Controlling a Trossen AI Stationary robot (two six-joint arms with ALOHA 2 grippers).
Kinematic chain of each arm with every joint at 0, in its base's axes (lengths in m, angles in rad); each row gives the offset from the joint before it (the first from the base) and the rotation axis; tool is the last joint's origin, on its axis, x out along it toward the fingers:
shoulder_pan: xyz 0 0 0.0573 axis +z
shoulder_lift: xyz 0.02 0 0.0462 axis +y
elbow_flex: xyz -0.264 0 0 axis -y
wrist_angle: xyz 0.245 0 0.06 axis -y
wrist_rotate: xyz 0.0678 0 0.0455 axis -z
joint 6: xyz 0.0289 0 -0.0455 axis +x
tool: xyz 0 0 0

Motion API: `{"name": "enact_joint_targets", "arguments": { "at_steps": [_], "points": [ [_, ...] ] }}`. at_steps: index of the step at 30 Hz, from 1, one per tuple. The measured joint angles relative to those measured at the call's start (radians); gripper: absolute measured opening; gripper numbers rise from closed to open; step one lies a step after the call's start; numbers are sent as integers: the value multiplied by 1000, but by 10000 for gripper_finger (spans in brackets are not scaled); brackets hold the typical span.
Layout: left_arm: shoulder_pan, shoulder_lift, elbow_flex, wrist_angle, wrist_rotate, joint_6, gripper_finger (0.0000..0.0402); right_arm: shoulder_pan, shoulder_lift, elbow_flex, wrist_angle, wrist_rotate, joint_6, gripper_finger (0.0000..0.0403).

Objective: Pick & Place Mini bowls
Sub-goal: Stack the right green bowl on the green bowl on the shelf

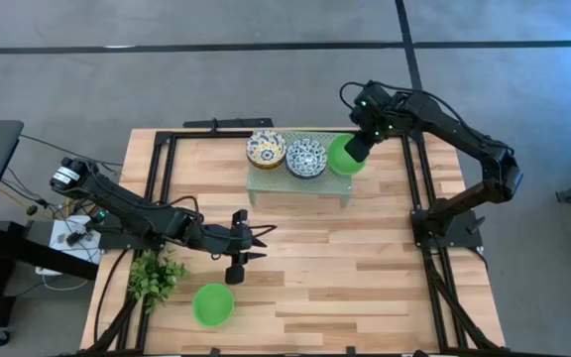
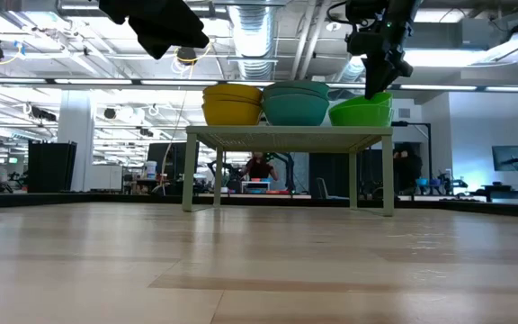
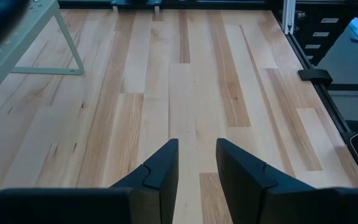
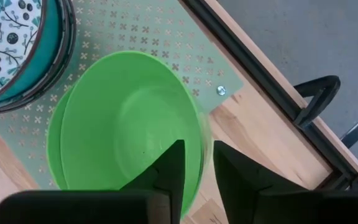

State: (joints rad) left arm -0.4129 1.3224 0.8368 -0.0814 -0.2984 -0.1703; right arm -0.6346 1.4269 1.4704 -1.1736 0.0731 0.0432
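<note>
The right arm reaches from the right of the overhead frame toward the upper centre, its right gripper (image 1: 355, 149) lowered onto the rim of a stack of green bowls (image 1: 343, 157) at the right end of the pale green rack (image 1: 300, 180). The right wrist view shows the two dark fingers (image 4: 166, 171) straddling the rim of the top green bowl (image 4: 126, 127), one inside and one outside, not yet closed on it; that view also reveals a second green rim nested beneath, which the overhead picture does not separate. Beside the stack on the rack sit a blue-patterned bowl stack (image 1: 305, 157) in the middle and a yellowish-patterned bowl stack (image 1: 266, 150) at the left end. The level view shows their outsides: yellow (image 2: 232, 103), teal (image 2: 295, 103) and green (image 2: 361, 110), in a row on the rack top. The left arm stretches low across the left of the overhead frame, its left gripper (image 1: 238, 248) above bare table (image 1: 365, 268) in the lower centre, fingers (image 3: 160, 174) parted and holding nothing. A lone green bowl (image 1: 212, 304) rests on the table near the bottom left, just beside a small leafy plant (image 1: 155, 276).
</note>
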Motion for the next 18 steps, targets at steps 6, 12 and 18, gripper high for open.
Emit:
{"name": "enact_joint_targets", "arguments": {
  "at_steps": [6,12,18],
  "points": [
    [0,0,0,0,0,0,108,0,0,-12,0,1,0,50],
    [0,0,0,0,0,0,108,0,0,-35,-2,-6,0,11],
    [0,0,0,1,0,0,108,-1,0,-35,4,-43,0,7]
  ]
}}
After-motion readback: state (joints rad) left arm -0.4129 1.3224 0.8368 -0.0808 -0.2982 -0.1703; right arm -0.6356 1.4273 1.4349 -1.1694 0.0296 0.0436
